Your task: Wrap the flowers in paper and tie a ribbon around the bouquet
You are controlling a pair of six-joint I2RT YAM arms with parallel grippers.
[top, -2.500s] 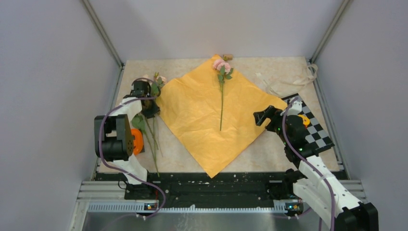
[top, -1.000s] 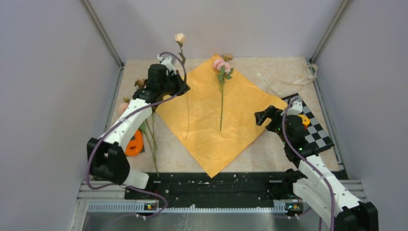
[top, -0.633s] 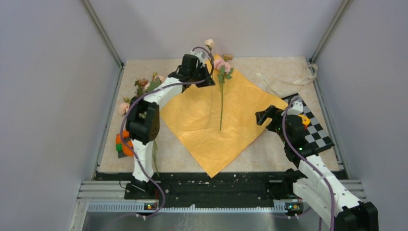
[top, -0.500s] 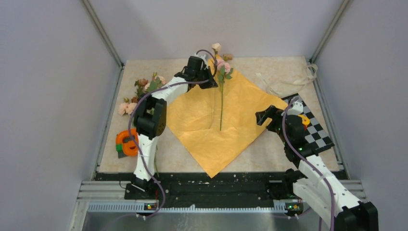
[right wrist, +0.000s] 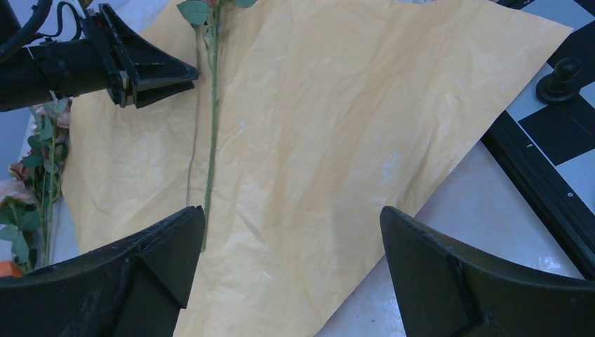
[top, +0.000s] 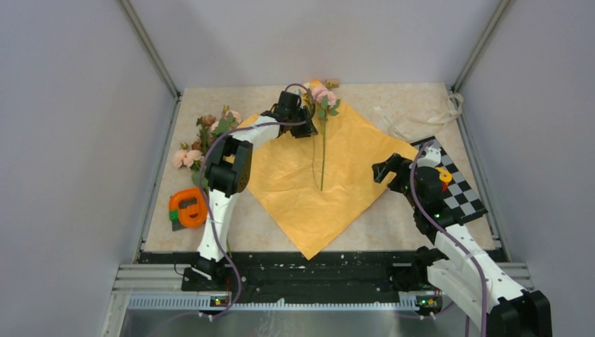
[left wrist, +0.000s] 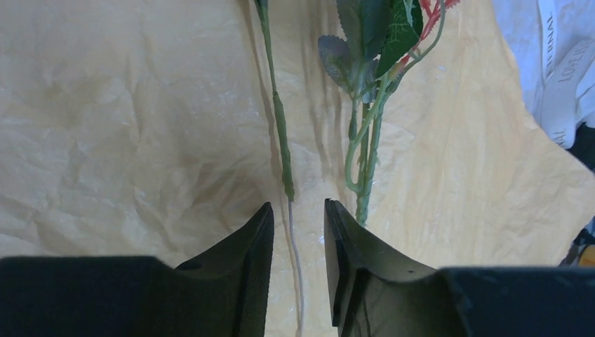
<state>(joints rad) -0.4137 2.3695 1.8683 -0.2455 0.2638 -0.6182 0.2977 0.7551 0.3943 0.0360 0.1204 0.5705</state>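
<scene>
The orange paper (top: 330, 175) is spread as a diamond in the middle of the desk (top: 365, 93). Two of the flowers are laid on it: a leafy stem (top: 323, 151) with pink blooms at the far corner, and a thinner stem (left wrist: 281, 133) just to its left. The left jaws are held low over the paper and parted narrowly. Nothing is gripped, though the thin stem's bare end is seen, in the left wrist view only, running into the gap between the black fingers (left wrist: 238, 274). The right jaws are spread wide and empty above the paper's right corner. More flowers (top: 203, 133) are heaped at the desk's left edge, near an orange-and-green object (top: 186, 208). The ribbon (top: 428, 112) is bunched at the far right, beside a checkered board (top: 459, 193). A black knob (right wrist: 561, 77) on that board is shown only by the right wrist view.
</scene>
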